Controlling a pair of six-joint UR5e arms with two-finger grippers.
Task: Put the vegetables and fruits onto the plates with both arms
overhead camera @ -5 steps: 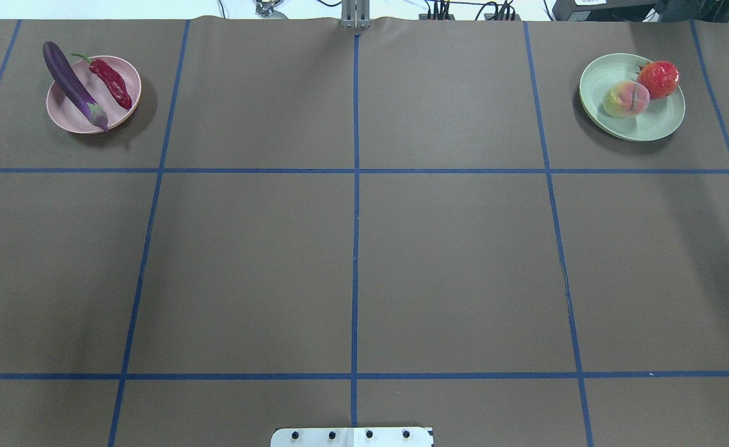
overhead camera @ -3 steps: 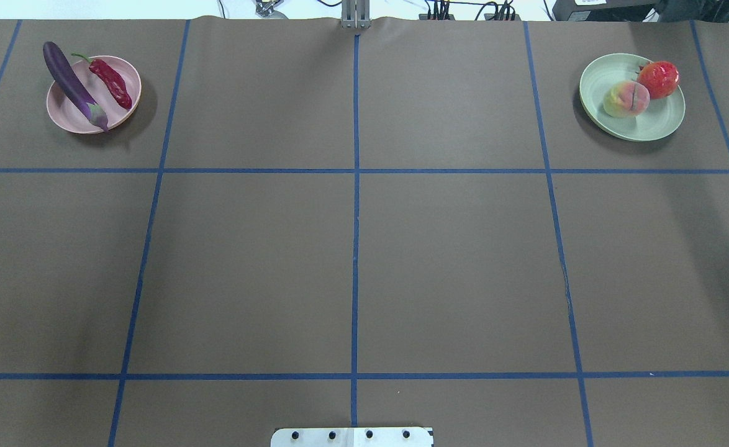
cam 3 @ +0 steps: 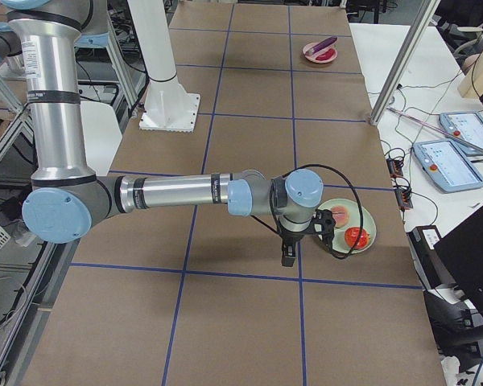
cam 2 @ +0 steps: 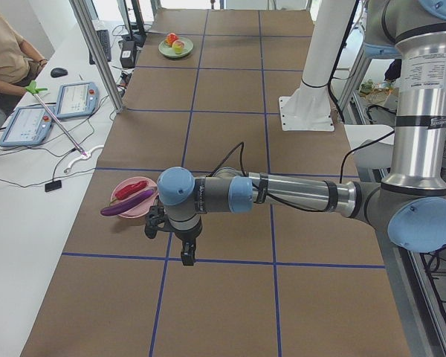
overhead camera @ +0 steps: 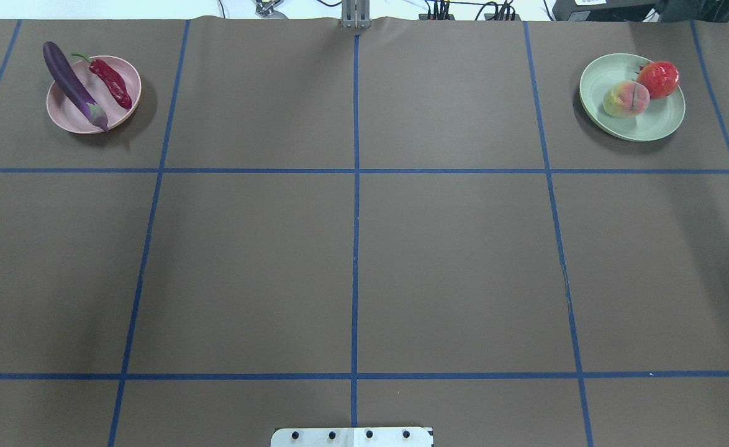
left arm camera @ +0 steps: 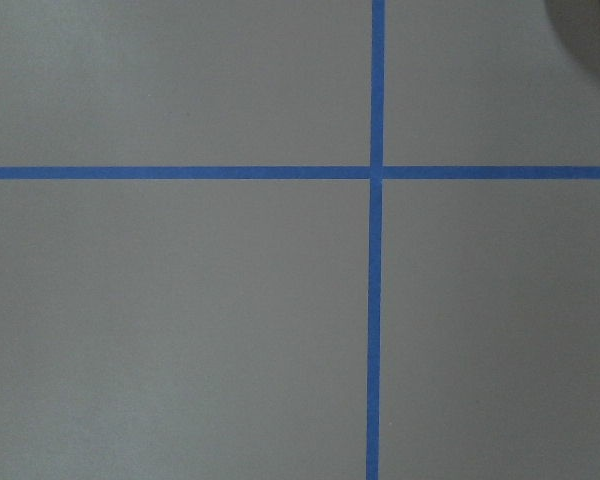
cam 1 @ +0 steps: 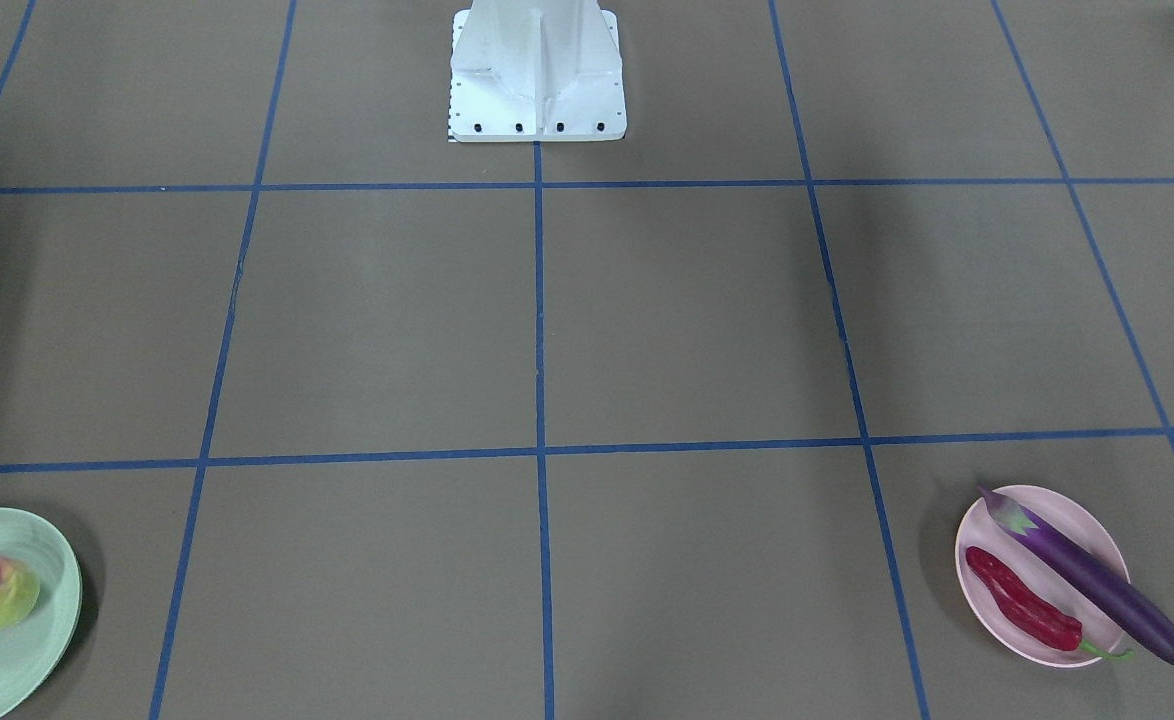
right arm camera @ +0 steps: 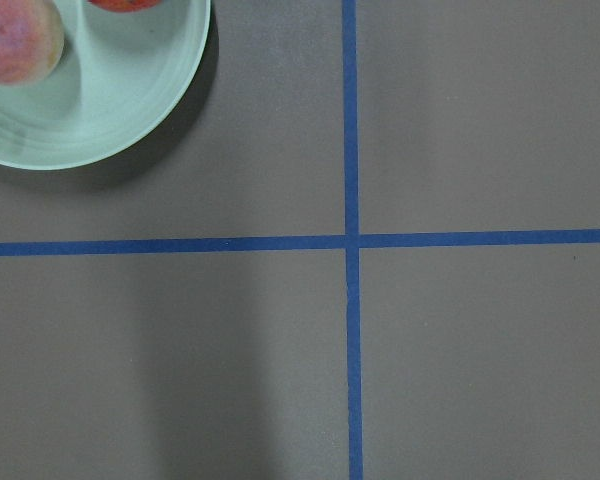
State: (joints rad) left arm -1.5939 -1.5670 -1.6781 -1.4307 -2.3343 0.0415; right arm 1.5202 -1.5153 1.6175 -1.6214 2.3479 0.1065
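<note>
Two plates are sitting at the far corners of the brown tabletop (overhead camera: 451, 267). The pink plate (overhead camera: 66, 115), on the robot's left, is carrying the purple eggplant (overhead camera: 72, 84) and red chili pepper (overhead camera: 111, 82) side by side. The green plate (overhead camera: 650, 124), on its right, is carrying the peach (overhead camera: 626, 99) just beside the red fruit (overhead camera: 658, 79), which the front view is cropping out.

Only the side views are showing the arms. The left arm (cam 2: 282, 195) is reaching out beside the pink plate, and the right arm (cam 3: 177, 193) beside the green one. I cannot tell whether either arm's jaws are open or closed.
</note>
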